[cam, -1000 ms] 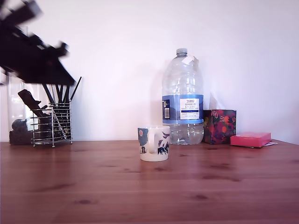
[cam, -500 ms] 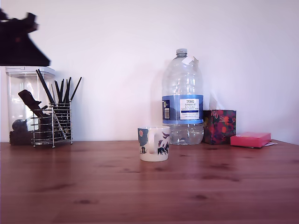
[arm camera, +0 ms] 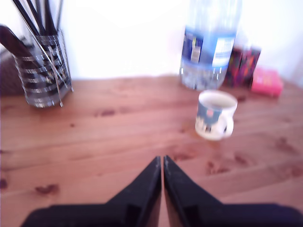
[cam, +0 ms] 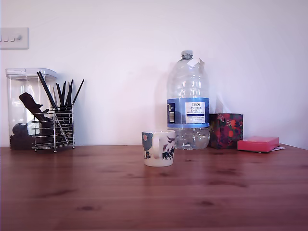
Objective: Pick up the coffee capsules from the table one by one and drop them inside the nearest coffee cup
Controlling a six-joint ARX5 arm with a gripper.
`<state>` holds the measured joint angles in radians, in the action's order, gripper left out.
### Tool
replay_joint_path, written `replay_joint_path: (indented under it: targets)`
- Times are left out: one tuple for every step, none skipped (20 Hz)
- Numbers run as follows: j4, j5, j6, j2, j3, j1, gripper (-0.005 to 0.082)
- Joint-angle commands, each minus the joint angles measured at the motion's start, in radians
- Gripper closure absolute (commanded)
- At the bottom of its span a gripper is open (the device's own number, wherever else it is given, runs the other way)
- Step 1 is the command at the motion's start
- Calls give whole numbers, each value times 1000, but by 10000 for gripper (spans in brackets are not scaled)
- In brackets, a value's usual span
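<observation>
You are carrying the black gripper [arm camera: 162, 160] pinched together, empty, over the wooden worktop [arm camera: 118, 132]; no capsules are showing, and the white patterned ceramic mug [arm camera: 215, 116] is looking fragile.

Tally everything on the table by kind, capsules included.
Mug: 1
Bottle: 1
Wire holder: 1
Clear canister: 1
Patterned box: 1
Pink box: 1
Capsules: 0 in view
Total: 6
</observation>
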<state>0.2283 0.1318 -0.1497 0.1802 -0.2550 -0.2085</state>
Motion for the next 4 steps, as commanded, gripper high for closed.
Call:
replay_joint_path:
  targets:
    - [45, -10, -20, -56, 21, 2, 788]
    - [68, -11, -31, -92, 21, 2, 788]
    - [88, -10, -35, -121, 21, 2, 788]
    - [100, -10, -38, -143, 21, 2, 788]
